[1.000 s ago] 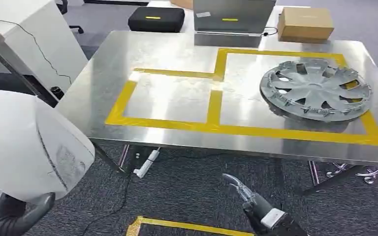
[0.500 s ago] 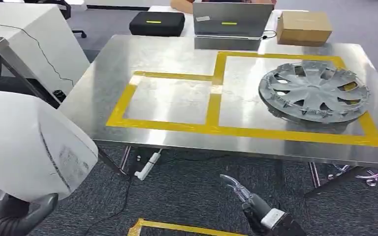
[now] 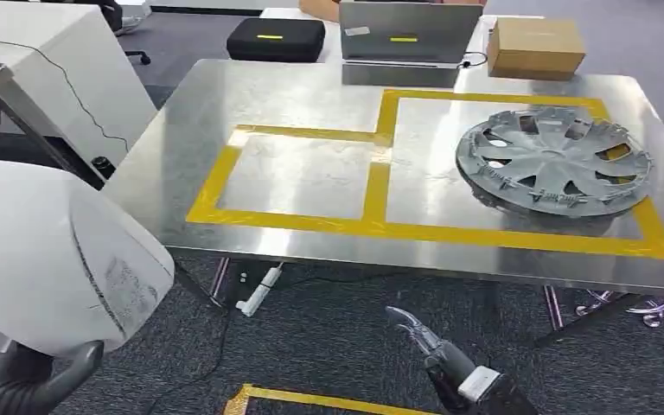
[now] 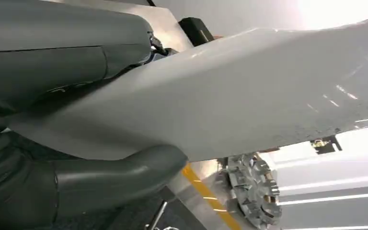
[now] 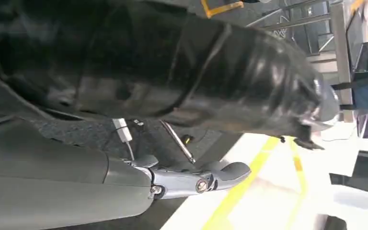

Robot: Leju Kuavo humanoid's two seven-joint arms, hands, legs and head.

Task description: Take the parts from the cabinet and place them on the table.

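Grey carpet surrounds a steel table [image 3: 311,86] marked with yellow tape [image 3: 380,164] into two rectangles. A grey wheel cover [image 3: 553,160] lies flat inside the rectangle nearer the table's right edge, close to the far right corner. At the far edge stand a laptop [image 3: 406,39] and a cardboard box [image 3: 536,43], with a black case [image 3: 275,37] behind the far left corner. A white desk [image 3: 43,60] stands off the table's left edge.

Short of the table's near left corner, the left hand [image 3: 26,380] grips a large white curved panel [image 3: 43,251] from below; the left wrist view shows the thick grey thumb [image 4: 115,175] pressed against the panel's underside. The right hand [image 3: 419,333] hangs low in front of the table's near edge, holding nothing, its fingers [image 5: 220,175] stretched out straight above the carpet. More yellow tape [image 3: 311,399] marks the floor beside it.
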